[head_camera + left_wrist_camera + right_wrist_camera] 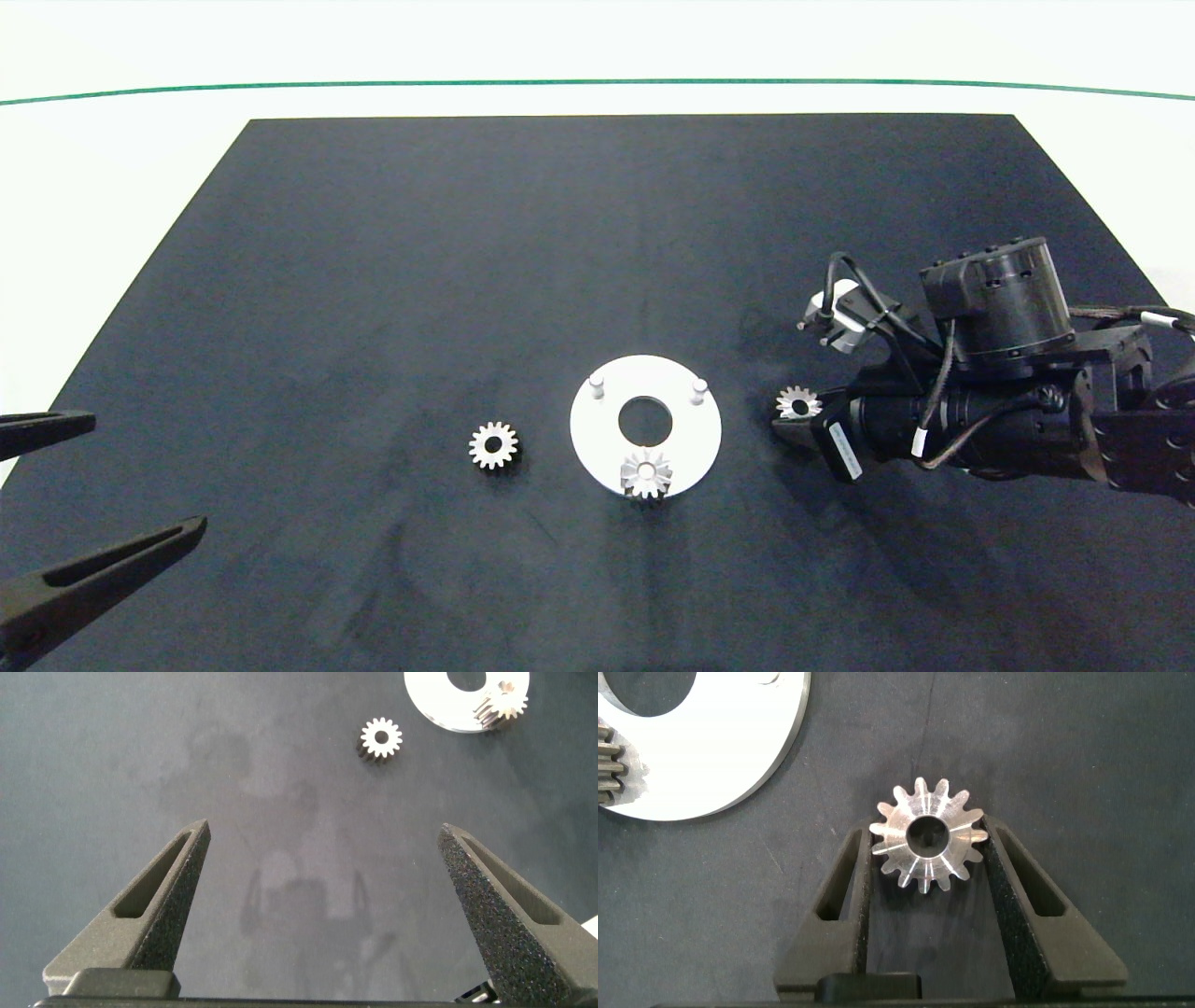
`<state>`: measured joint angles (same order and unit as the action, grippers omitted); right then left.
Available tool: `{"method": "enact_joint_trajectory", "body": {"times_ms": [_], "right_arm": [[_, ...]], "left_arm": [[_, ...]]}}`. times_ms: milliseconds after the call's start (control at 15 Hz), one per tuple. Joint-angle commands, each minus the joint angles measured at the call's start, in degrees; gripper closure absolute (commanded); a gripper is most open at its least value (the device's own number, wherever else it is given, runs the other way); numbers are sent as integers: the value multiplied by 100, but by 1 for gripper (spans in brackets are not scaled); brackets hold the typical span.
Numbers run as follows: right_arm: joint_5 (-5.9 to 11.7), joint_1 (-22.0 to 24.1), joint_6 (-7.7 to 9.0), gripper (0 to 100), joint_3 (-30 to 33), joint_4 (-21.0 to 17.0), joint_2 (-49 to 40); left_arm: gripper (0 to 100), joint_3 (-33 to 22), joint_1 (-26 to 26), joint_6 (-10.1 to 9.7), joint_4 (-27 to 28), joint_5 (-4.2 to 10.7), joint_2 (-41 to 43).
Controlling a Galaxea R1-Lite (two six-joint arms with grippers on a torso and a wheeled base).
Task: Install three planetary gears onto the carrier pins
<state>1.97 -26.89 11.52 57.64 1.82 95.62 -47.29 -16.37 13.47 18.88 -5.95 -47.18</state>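
**Gripping the second gear cleanly**

Left gripper (56,509) sits parked at the mat's left edge, fingers spread wide and empty. One spare gear (493,445) lies left of the white disc (597,448); another gear (646,473) is already on the near pin. My right gripper (926,873) has its fingers pressed against a third gear (926,835), right of the disc. I would lift it level, then centre its hole over a free pin (698,389).

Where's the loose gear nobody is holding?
In the head view the free gear lies flat on the dark mat, just left of the white disc, between it and the open left gripper.
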Motion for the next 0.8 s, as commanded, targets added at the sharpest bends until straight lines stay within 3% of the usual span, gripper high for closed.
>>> {"method": "enact_joint_trajectory", "body": {"times_ms": [67, 800], "right_arm": [[5, 0, 8, 100, 2, 3, 9], [-4, -35, 8, 100, 11, 3, -140]], "left_arm": [[0, 0, 2, 6, 10, -3, -2], [0, 0, 2, 6, 10, -3, 16]]}}
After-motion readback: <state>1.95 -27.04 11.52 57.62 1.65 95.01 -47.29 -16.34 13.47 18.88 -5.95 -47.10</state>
